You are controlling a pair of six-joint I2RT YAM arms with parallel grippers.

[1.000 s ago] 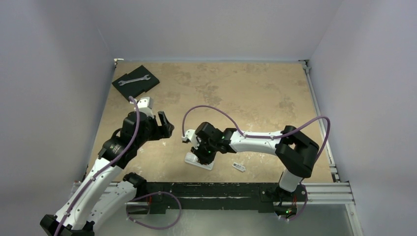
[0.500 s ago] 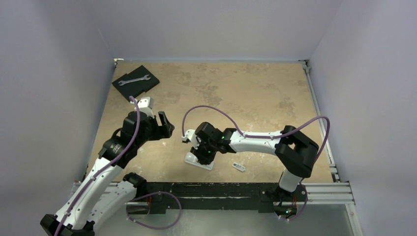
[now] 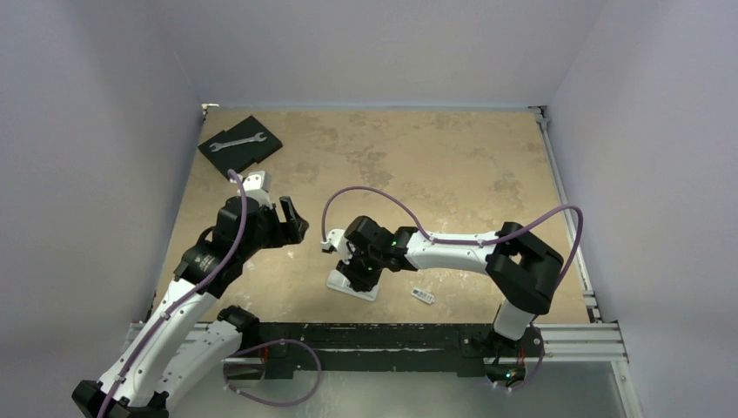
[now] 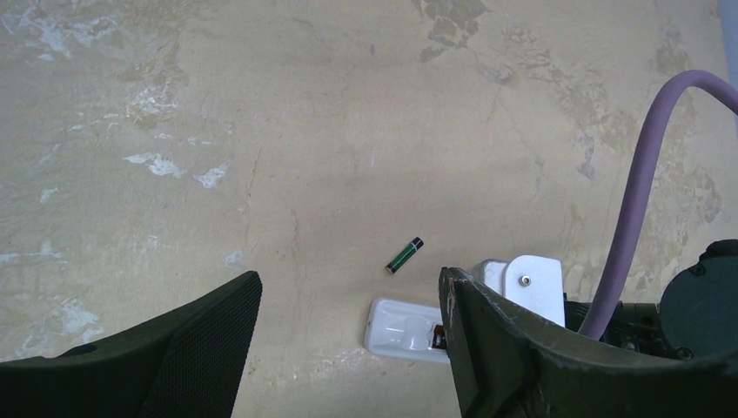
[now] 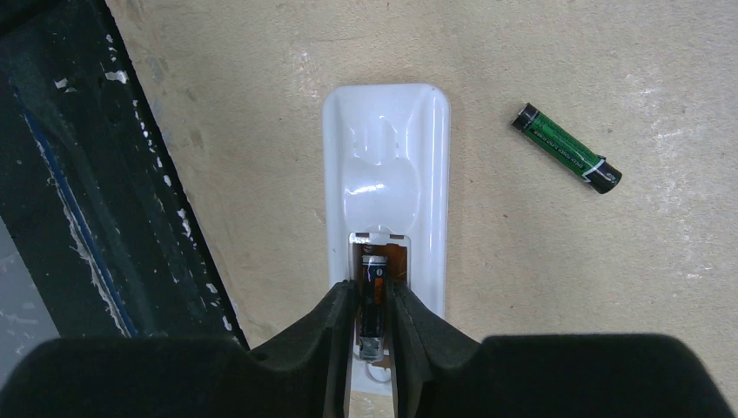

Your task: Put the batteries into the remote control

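Observation:
The white remote control [image 5: 387, 165] lies back up on the table, its orange-lined bay open. My right gripper [image 5: 372, 305] is opening around a dark battery [image 5: 374, 292] that lies lengthwise in the bay. A second battery [image 5: 567, 147], dark with a green label, lies loose on the table behind the remote; it also shows in the left wrist view [image 4: 405, 255]. In the top view the right gripper [image 3: 358, 270] sits over the remote [image 3: 348, 286]. My left gripper [image 3: 291, 222] is open and empty, held above the table to the left of the remote [image 4: 400, 328].
A small white cover piece [image 3: 423, 296] lies right of the remote. A wrench [image 3: 237, 139] rests on a black pad [image 3: 258, 148] at the far left corner. The dark rail [image 3: 374, 335] runs along the near edge, close to the remote [image 5: 70, 174].

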